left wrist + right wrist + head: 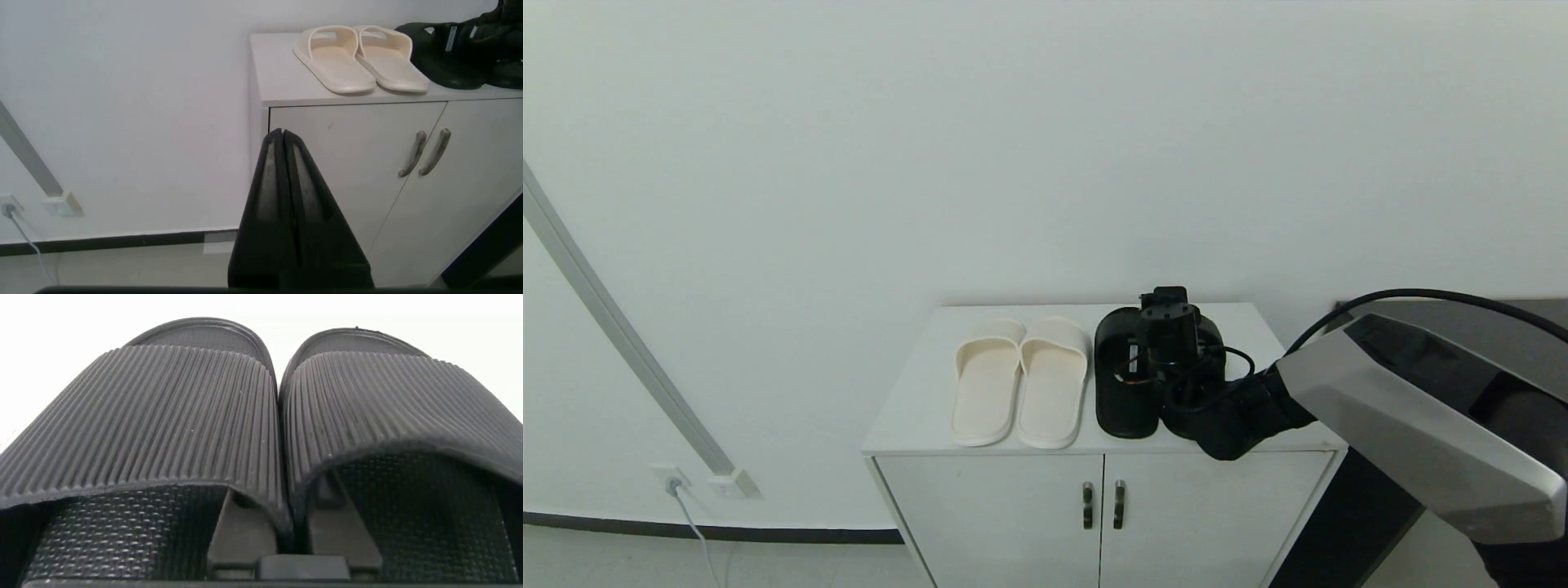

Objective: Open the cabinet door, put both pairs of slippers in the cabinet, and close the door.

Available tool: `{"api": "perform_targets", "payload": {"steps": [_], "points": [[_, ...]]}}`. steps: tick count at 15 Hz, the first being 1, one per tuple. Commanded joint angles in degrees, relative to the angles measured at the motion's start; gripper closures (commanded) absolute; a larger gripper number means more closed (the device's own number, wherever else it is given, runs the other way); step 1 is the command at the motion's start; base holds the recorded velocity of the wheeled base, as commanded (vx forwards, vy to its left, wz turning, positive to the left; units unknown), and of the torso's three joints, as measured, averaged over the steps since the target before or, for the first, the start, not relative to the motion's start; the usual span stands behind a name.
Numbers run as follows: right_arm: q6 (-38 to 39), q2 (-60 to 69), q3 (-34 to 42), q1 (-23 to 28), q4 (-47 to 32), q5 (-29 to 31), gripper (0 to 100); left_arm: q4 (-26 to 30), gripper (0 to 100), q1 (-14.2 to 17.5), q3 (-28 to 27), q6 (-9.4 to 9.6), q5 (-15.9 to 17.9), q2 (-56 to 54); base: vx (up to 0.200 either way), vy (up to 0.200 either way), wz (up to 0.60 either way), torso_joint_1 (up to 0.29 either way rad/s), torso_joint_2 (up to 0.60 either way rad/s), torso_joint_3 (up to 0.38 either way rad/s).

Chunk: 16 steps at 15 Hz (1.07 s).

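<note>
The right pincer [284,529] was on top of the cabinet [996,510], pushed in from the heel end of the black slippers [188,416]. One of its fingers [241,535] lay in each slipper under the strap. The two inner side walls stood between the fingers, so the pincer was clamped on the pair.

These slippers were matt black. They had fine ribs across the broad straps and a pattern of small bumps on the soles inside. They stood side by side, touching each other, on the right half of the cabinet top, with the toes toward the wall [1045,147].

Just beside them, on the left half, stood the cream slippers [1021,384]. They were smooth, with plain broad straps, also close together and with toes toward the wall.

The cabinet was white. Its two doors [1217,514] were both shut, and two dark upright handles [1088,504] stood near each other at the middle seam.

The left pincer [283,135] had its fingers pressed together with nothing between them. It hung higher than the cabinet top, in front of the left corner and apart from it.

On the wall a grey strip [605,327] ran slanting down to a socket [670,480] with a cable, left of the cabinet and near the floor.
</note>
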State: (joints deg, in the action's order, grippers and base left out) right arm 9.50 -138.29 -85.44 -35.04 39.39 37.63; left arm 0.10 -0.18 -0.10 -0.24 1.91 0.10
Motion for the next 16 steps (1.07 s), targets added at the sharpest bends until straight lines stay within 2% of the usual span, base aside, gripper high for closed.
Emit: {"api": "perform_targets", "payload": {"steps": [1, 5, 7, 10, 12, 16], "points": [[0.1, 1.9, 1.9, 0.0, 0.3, 0.1, 100, 0.0, 100, 0.0, 0.0, -0.02, 0.0, 0.0, 0.0, 0.0, 0.0, 0.0, 0.0, 0.0], [-0.2, 9.4, 8.0, -0.1, 1.0, -0.3, 100, 0.0, 100, 0.0, 0.0, -0.02, -0.1, 0.0, 0.0, 0.0, 0.0, 0.0, 0.0, 0.0], [-1.4, 16.7, 15.3, -1.0, 1.0, -2.8, 100, 0.0, 100, 0.0, 0.0, 0.07, 0.0, 0.0, 0.0, 0.0, 0.0, 0.0, 0.0, 0.0], [-1.6, 32.4, 32.6, -4.0, 1.9, -18.6, 100, 0.0, 100, 0.0, 0.0, -0.02, 0.0, 0.0, 0.0, 0.0, 0.0, 0.0, 0.0, 0.0], [-1.8, 39.8, 40.9, -4.8, 3.7, -29.5, 100, 0.0, 100, 0.0, 0.0, 0.07, 0.0, 0.0, 0.0, 0.0, 0.0, 0.0, 0.0, 0.0], [-6.0, 51.1, 53.5, -5.9, 3.3, -44.1, 100, 0.0, 100, 0.0, 0.0, -0.02, 0.0, 0.0, 0.0, 0.0, 0.0, 0.0, 0.0, 0.0]]}}
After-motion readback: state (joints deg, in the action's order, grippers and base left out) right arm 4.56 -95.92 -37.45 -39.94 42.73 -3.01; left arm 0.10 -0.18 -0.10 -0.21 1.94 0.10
